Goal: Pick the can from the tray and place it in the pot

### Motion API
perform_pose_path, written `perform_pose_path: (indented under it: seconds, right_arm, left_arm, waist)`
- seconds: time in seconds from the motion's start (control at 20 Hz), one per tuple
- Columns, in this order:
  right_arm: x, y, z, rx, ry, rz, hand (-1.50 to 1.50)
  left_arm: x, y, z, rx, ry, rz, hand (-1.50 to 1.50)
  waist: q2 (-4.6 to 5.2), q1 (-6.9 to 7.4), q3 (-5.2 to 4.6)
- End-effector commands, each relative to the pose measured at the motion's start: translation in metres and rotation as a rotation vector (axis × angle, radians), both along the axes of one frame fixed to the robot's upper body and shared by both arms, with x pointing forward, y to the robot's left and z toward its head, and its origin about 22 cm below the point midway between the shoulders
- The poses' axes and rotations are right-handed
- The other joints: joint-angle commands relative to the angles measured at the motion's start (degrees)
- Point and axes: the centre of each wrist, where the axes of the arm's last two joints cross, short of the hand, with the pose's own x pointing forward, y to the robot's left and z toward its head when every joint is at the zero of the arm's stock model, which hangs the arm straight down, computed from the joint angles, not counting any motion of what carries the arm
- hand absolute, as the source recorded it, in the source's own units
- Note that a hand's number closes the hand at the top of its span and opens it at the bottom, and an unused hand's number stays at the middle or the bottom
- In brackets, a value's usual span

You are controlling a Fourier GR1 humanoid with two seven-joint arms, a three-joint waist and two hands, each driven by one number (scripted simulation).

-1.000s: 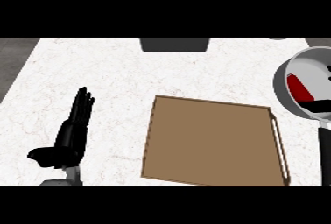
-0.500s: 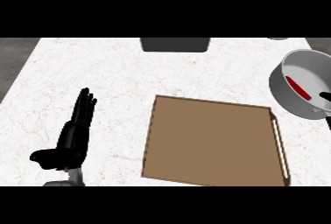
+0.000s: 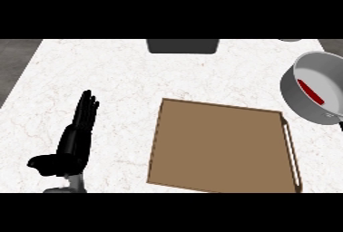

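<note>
Since the earlier frames the grey metal pot (image 3: 315, 88) has shifted a little leftward in the view and shows more of its round rim, and the red can (image 3: 311, 90) inside it now appears as a narrow red strip against the pot's pale inner wall, where before a wider red shape showed. The right hand's black fingers, seen in the pot before, have left the view; everything else lies as it did.

White marbled counter (image 3: 100, 72) fills the view. On it, right of centre, lies the flat brown wooden tray (image 3: 221, 145), with a pale slot handle along its right edge and nothing on its surface. The pot sits at the right edge of the view, just beyond the tray's upper right corner, cut off by the frame. A dark rectangular object (image 3: 182, 45) sits at the counter's far edge.

At lower left the robot's left hand (image 3: 74, 140) rests open, fingers straight and pressed together, pointing away, thumb out to the side. The right hand does not show.
</note>
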Motion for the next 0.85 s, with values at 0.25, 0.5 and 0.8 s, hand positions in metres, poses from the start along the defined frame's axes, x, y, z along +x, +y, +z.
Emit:
perform_pose_path:
  seconds: [0.25,0.5,0.8]
  right_arm:
    - [-0.041,-0.034,0.007,-0.018,-0.027,-0.019,-1.50]
    - [-0.065,-0.044,0.000,0.004,-0.110,-0.090,-1.50]
    - [-0.089,-0.068,0.029,0.033,-0.130,-0.171,-1.50]
  left_arm:
    - [0.005,-0.004,0.012,0.007,-0.013,-0.026,0.00]
    - [-0.002,-0.003,0.000,0.016,-0.002,-0.013,0.00]
    - [0.007,0.019,0.004,0.018,-0.014,-0.012,0.00]
  waist:
    - [0.21,0.49,0.12]
    - [0.20,0.33,0.16]
    - [0.29,0.42,0.20]
